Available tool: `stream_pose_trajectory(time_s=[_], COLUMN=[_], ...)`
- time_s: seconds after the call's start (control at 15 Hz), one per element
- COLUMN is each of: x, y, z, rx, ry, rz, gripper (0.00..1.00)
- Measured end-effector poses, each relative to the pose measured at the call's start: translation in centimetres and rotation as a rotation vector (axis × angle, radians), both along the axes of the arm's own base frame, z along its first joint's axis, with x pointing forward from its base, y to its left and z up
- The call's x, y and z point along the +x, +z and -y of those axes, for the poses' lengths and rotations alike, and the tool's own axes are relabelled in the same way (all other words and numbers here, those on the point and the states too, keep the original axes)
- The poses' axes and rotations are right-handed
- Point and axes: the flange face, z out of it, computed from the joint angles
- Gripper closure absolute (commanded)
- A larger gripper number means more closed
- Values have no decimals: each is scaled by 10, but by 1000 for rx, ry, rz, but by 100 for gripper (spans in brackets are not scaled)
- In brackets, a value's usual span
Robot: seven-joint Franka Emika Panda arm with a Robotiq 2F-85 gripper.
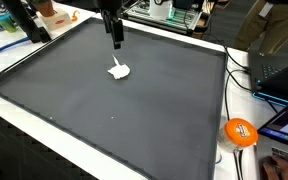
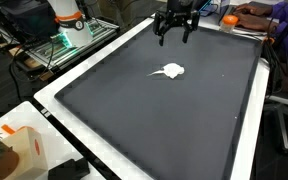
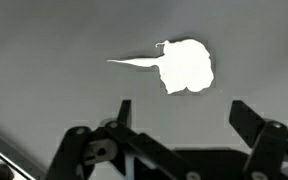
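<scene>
The gripper [image 2: 174, 32] hangs above the far part of the dark mat [image 1: 104, 120] with its jaws spread wide and nothing between them. The white scrap [image 2: 168, 71] lies flat on the mat, nearer the middle and apart from the gripper; whether it is paper or cloth I cannot tell.

In the wrist view the scrap [image 3: 187, 66] sits ahead of the fingers [image 3: 124, 112], not between them, so I'd say a straight drop would land on bare mat beside it. It also looks thin and light. Fingers closing just above it would catch nothing, and fingers pressed hard enough to reach it could scrape the mat or pinch it up with the scrap.

One side of the scrap runs out into a narrow pointed tail. A grip on that tail alone seems likely to slip, or to drag the scrap without lifting it. Being so light, it might shift at a nudge from one finger before the other arrives, or cling to a finger after the jaws open.

The desk [image 2: 46, 98] rim is well away from it, so it seems unlikely to slide off the edge.
</scene>
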Motion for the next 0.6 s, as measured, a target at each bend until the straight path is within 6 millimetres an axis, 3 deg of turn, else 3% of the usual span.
stream_pose_trajectory(time_s=[0.33,0.6], x=[-45,-68], y=[7,10], z=[-4,-6], rx=[-87,-109], ry=[267,392], rz=[-14,167], gripper=[0,0])
